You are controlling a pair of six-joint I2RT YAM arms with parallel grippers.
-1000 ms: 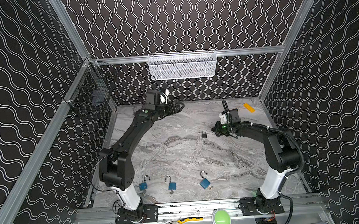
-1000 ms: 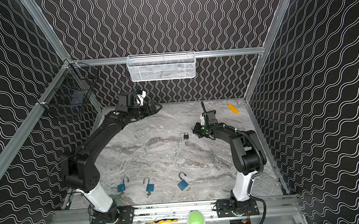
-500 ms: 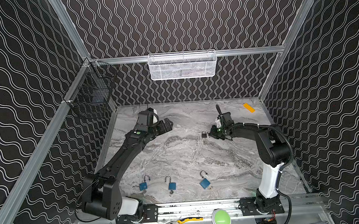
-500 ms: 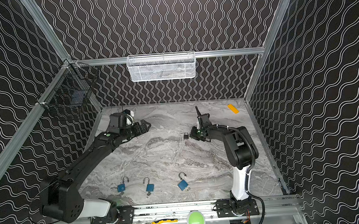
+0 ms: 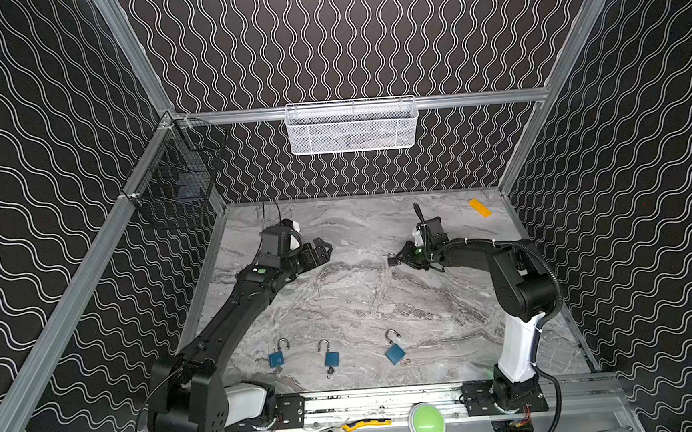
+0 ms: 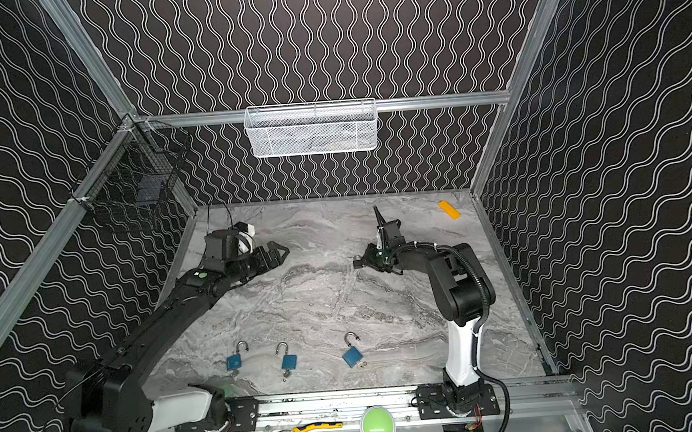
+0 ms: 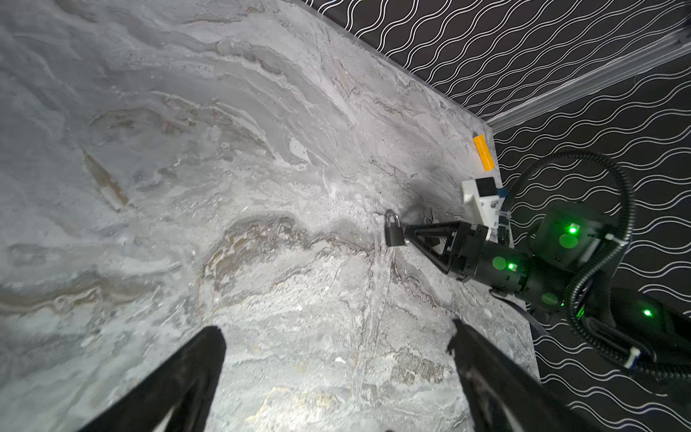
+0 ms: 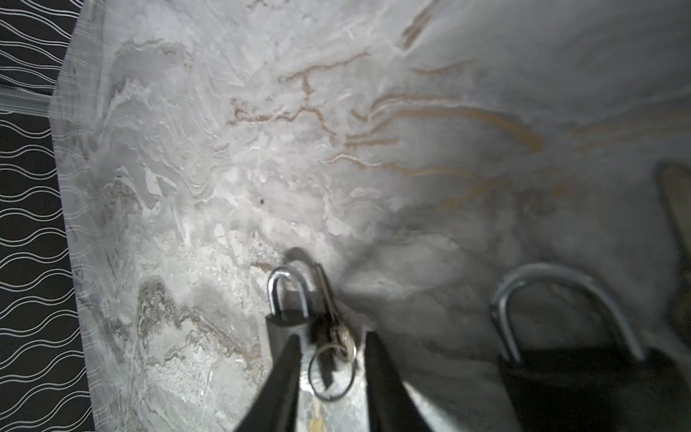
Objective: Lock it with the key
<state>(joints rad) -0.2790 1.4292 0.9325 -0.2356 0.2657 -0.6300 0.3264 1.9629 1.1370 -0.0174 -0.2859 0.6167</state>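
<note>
Padlock [image 7: 393,235], small and black, is sitting on the marbled table [image 5: 342,309] near its middle, towards the back. At the left, the left gripper [image 5: 326,252] is hovering over bare table with its jaws spread wide and nothing between them, well apart from the lock. Along the front edge three blue padlocks [image 5: 330,358] are lying in a row with their shackles sprung open.

Moving right, the black padlock is showing its shackle [image 8: 274,297] seemingly pushed home. The key [image 8: 324,295] and its ring [image 8: 311,370] are lying alongside the body. Whether the blade is sitting in the cylinder cannot be told.

The right gripper [image 8: 332,336] is reaching in low from the right. Its jaws are standing parted around key and ring without pinching either. Farthest right, a yellow block [image 5: 479,207] is lying by the back corner.

Judging from this, the locking step is looking finished or nearly so, and the letting-go is in hand. Next, the right gripper is needing a straight, slow retreat, so that neither finger is snagging the ring or tipping the lock.
</note>
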